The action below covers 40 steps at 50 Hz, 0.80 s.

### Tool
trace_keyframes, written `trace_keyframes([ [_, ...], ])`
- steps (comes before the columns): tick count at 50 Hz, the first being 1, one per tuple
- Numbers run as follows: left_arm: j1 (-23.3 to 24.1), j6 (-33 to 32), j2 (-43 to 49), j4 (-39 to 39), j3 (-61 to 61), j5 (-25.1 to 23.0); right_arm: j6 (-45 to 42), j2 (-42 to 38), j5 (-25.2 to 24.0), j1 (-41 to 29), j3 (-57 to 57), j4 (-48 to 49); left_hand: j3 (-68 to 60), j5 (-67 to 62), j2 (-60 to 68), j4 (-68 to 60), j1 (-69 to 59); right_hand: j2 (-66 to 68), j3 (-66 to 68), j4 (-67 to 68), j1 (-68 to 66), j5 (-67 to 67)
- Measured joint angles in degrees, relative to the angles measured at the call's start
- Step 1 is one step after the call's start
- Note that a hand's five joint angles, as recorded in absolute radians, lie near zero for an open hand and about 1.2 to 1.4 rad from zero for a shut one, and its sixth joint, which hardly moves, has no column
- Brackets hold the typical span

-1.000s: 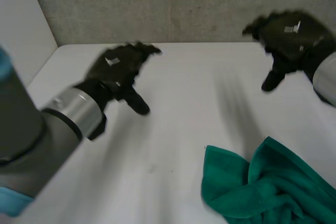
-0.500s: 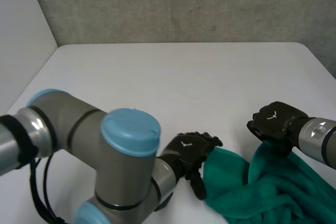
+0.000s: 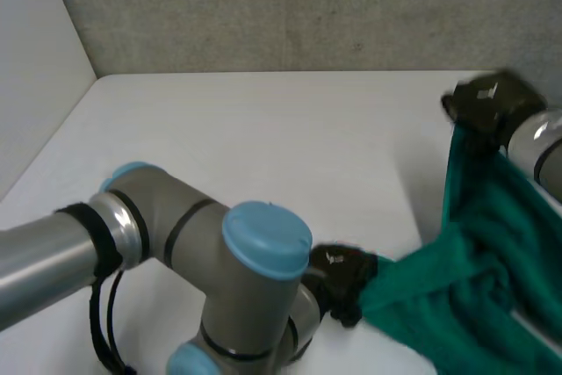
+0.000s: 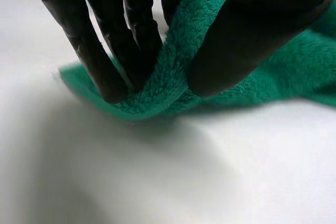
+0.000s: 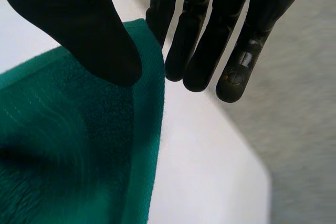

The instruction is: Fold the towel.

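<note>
A green towel point(image 3: 474, 270) hangs stretched at the table's right, from a raised far corner down to a low near corner. My left hand point(image 3: 344, 275) is shut on the near corner just above the table; in the left wrist view its thumb point(image 4: 247, 40) and fingers point(image 4: 126, 40) pinch a fold of the towel point(image 4: 173, 61). My right hand point(image 3: 488, 103) is lifted at the far right. There its thumb point(image 5: 89, 30) presses the hemmed corner of the towel point(image 5: 105, 145) against the fingers point(image 5: 210, 35).
The white table point(image 3: 263, 147) lies bare to the left and far side. A grey wall point(image 3: 290, 6) runs behind it, a white side panel point(image 3: 35, 85) at the left. My left arm point(image 3: 193, 252) reaches across the near part.
Both hands came down from the far side onto the crumpled towel and closed on it. The right hand has since lifted its corner up and away, stretching the cloth out.
</note>
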<state>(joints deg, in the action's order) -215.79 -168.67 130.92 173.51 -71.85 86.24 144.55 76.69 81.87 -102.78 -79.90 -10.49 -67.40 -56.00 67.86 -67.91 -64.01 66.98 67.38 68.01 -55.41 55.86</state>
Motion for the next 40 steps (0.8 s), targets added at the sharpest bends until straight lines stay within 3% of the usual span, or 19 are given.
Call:
trace_keyframes([
  [6,-5.5,-0.5,-5.5,1.9,5.8,5.8,7.1,0.7,2.0,-0.5,8.9,4.8,-0.3,0.0,0.3,-0.2,0.0,0.0,0.3,0.0,-0.3,0.0],
  [8,-5.5,-0.5,-5.5,1.9,5.8,5.8,7.1,0.7,2.0,-0.5,8.9,4.8,-0.3,0.0,0.3,-0.2,0.0,0.0,0.3,0.0,-0.3,0.0],
  [9,-10.0,-0.9,-10.7,5.6,7.8,9.3,11.8,2.2,2.9,-0.6,12.4,8.4,-0.3,0.0,0.4,-0.2,0.0,0.0,0.3,0.0,-0.3,0.0],
  [11,-12.7,-1.3,-14.2,8.7,8.2,11.1,14.6,3.5,3.5,-0.6,13.7,11.0,-0.3,0.0,0.4,-0.2,0.0,0.0,0.3,0.0,-0.3,0.0],
  [19,-19.4,-4.1,-27.4,21.1,2.4,13.1,19.7,7.1,5.5,-0.2,13.9,19.1,-0.4,0.0,0.5,-0.2,0.0,0.0,0.3,0.0,-0.3,0.0],
  [28,-19.9,-8.8,-32.5,22.2,-6.4,12.5,17.1,4.8,5.0,0.3,12.1,11.6,-0.5,0.0,0.5,-0.3,0.0,0.0,0.3,0.0,-0.3,0.0],
  [34,-19.7,-12.3,-38.9,20.8,-15.9,11.8,13.6,2.9,4.2,0.2,9.6,0.4,-0.6,0.0,0.6,-0.5,0.0,0.0,0.3,0.0,-0.3,0.0],
  [40,-19.9,-12.5,-45.2,21.0,-19.1,11.0,13.8,4.8,2.7,0.2,9.4,-0.5,-0.6,0.0,0.6,-0.5,0.0,0.0,0.3,0.0,-0.3,0.0],
])
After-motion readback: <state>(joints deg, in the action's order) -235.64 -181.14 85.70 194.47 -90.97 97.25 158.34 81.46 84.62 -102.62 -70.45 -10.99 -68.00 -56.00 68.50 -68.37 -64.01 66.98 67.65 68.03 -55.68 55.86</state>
